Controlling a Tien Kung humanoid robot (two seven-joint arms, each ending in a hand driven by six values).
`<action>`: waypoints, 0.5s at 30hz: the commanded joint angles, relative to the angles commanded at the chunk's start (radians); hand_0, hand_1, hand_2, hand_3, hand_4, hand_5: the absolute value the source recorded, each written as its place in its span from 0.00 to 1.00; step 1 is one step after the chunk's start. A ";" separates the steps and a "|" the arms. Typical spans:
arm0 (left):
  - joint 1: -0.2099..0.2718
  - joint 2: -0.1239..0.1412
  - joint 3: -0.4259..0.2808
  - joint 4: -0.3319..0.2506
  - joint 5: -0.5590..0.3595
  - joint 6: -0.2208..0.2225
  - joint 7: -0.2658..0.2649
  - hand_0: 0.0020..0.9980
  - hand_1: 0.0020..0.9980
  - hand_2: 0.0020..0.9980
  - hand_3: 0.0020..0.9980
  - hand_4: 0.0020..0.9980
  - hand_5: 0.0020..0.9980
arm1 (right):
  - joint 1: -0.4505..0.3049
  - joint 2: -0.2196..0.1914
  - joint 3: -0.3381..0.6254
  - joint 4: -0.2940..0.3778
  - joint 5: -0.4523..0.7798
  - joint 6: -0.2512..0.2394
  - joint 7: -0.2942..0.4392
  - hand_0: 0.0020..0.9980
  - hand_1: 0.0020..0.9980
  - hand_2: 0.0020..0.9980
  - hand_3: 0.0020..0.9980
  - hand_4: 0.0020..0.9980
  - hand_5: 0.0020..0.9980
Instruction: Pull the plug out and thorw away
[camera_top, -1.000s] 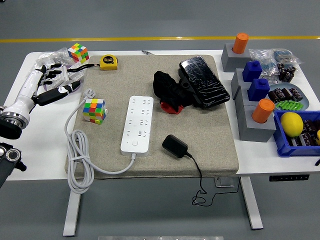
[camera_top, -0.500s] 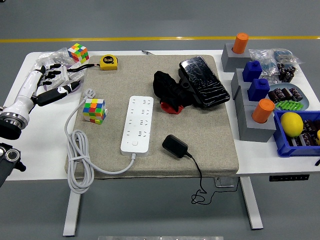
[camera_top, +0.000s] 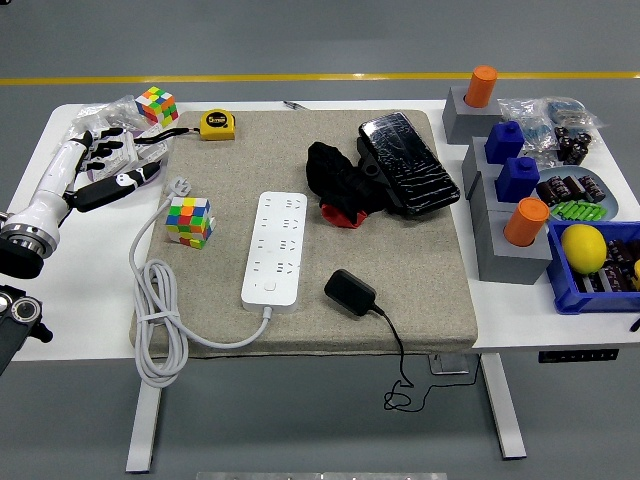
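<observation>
A white power strip (camera_top: 275, 248) lies on the beige mat (camera_top: 420, 260), its sockets bare. Its white cable (camera_top: 155, 310) loops off the mat's left edge. A black plug adapter (camera_top: 349, 292) lies on the mat just right of the strip, unplugged, and its thin black cord (camera_top: 400, 360) hangs over the front edge. My left hand (camera_top: 100, 160) hovers over the table at the far left, fingers spread and holding nothing, well away from the strip. My right hand does not show.
Two colour cubes (camera_top: 189, 219) (camera_top: 157, 104) and a yellow tape measure (camera_top: 217, 123) lie at the left. A black cloth (camera_top: 340, 180) and a wrapped black pack (camera_top: 407, 163) lie at the back. Grey blocks with orange and blue pegs (camera_top: 510, 200) and a blue bin (camera_top: 595, 265) stand at the right.
</observation>
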 joint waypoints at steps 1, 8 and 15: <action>0.001 -0.001 0.000 -0.001 0.000 0.000 0.000 0.77 0.84 0.83 0.87 0.96 0.55 | 0.000 0.000 -0.001 0.000 0.000 0.000 0.000 0.68 0.72 0.74 0.70 1.00 0.49; 0.007 -0.001 -0.004 -0.004 0.001 -0.001 0.000 0.76 0.84 0.83 0.87 0.96 0.55 | 0.003 0.000 -0.012 0.005 0.009 -0.002 0.001 0.68 0.72 0.74 0.70 1.00 0.49; 0.013 -0.002 -0.010 -0.005 0.001 -0.001 0.000 0.76 0.84 0.83 0.87 0.96 0.54 | 0.001 -0.003 -0.013 0.001 0.003 -0.001 -0.002 0.68 0.72 0.74 0.70 1.00 0.49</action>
